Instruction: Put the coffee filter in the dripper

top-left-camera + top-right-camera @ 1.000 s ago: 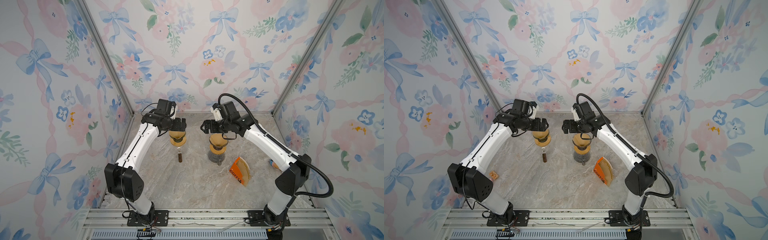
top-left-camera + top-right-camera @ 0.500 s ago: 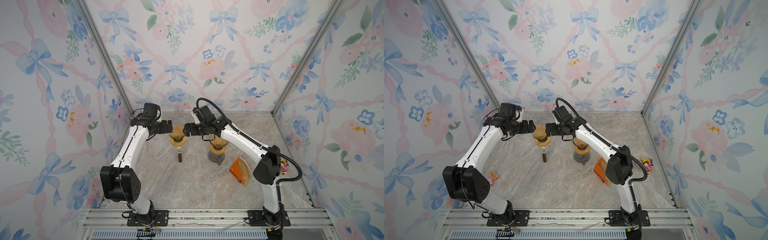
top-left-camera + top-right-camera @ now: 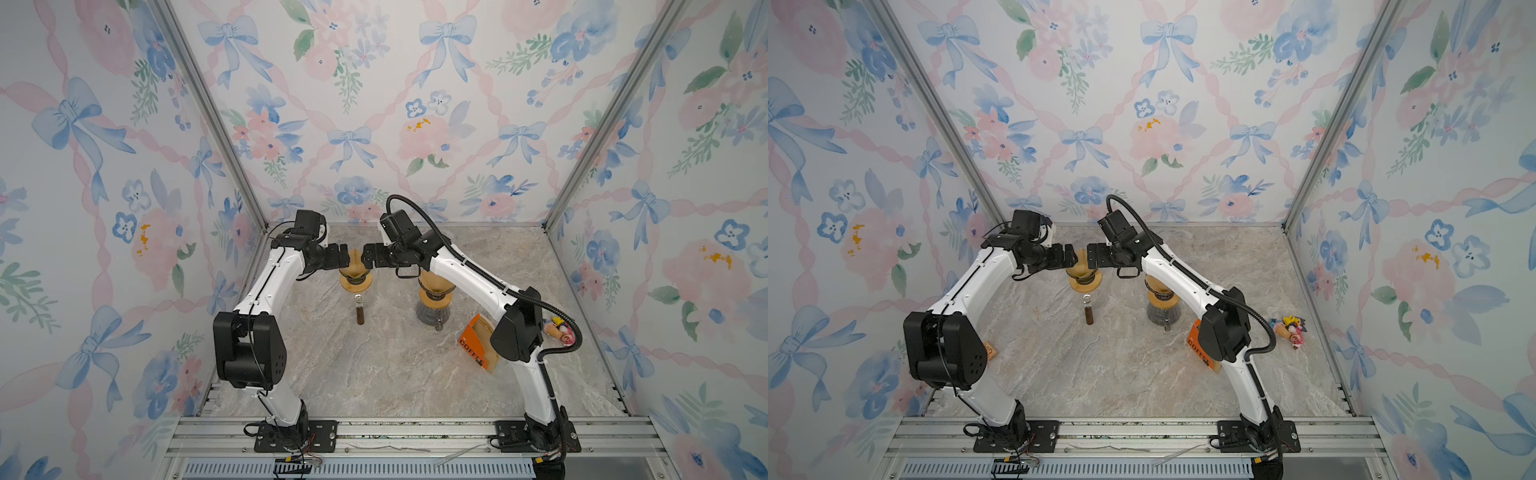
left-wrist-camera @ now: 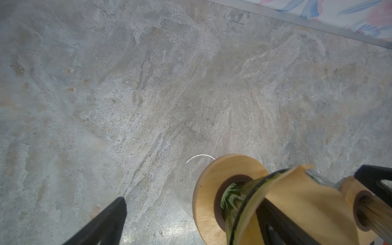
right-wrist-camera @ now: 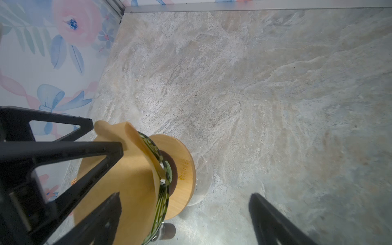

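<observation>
The glass dripper (image 3: 355,283) stands on its round wooden collar (image 4: 209,191) at the back middle of the table, its dark handle pointing forward. A brown paper coffee filter (image 3: 354,261) sits in its cone and stands above the rim (image 4: 297,203) (image 5: 127,174). My left gripper (image 3: 345,254) (image 4: 193,203) is open at the dripper's left side. My right gripper (image 3: 366,258) (image 5: 184,195) is open at its right side. In each wrist view one finger lies over the filter paper and the other stands outside, over bare table. Neither holds anything.
A second dripper with a brown filter (image 3: 432,291) stands on a glass carafe to the right, under my right arm. An orange coffee filter packet (image 3: 473,345) leans further right, small toys (image 3: 557,328) lie by the right wall, and the back wall is close behind.
My right gripper has swung left from above the second dripper to the first dripper's right side. The left gripper drew back to the left, then returned to the dripper. Both stayed open.
</observation>
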You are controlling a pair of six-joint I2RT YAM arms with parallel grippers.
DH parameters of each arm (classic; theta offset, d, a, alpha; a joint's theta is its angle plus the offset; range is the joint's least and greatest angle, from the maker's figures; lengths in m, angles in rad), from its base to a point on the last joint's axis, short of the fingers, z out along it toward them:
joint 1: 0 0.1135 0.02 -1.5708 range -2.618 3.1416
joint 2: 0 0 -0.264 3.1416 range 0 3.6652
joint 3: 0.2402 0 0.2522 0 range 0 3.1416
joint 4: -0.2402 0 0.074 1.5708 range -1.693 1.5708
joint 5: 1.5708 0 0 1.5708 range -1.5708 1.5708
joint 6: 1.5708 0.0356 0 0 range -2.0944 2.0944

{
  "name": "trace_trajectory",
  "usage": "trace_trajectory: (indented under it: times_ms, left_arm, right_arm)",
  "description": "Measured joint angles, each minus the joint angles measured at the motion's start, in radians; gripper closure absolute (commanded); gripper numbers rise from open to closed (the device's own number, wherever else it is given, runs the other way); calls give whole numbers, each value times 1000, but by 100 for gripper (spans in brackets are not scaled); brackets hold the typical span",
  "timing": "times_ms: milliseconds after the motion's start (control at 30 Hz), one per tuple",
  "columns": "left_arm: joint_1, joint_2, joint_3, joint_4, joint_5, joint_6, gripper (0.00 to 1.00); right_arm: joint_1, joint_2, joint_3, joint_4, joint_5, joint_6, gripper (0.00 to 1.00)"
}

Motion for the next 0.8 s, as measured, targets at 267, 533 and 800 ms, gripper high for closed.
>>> trace_trajectory:
  times_ms: [267,533,800]
  left_arm:
    - [5,23,-20,13,0,0,3]
    - [5,24,-33,23,3,0,3]
    - [3,24,-45,29,15,0,3]
  right_arm:
    - [2,72,74,-34,0,7,4]
    - [2,98,116,-101,17,8,4]
    - [2,98,115,-125,64,37,4]
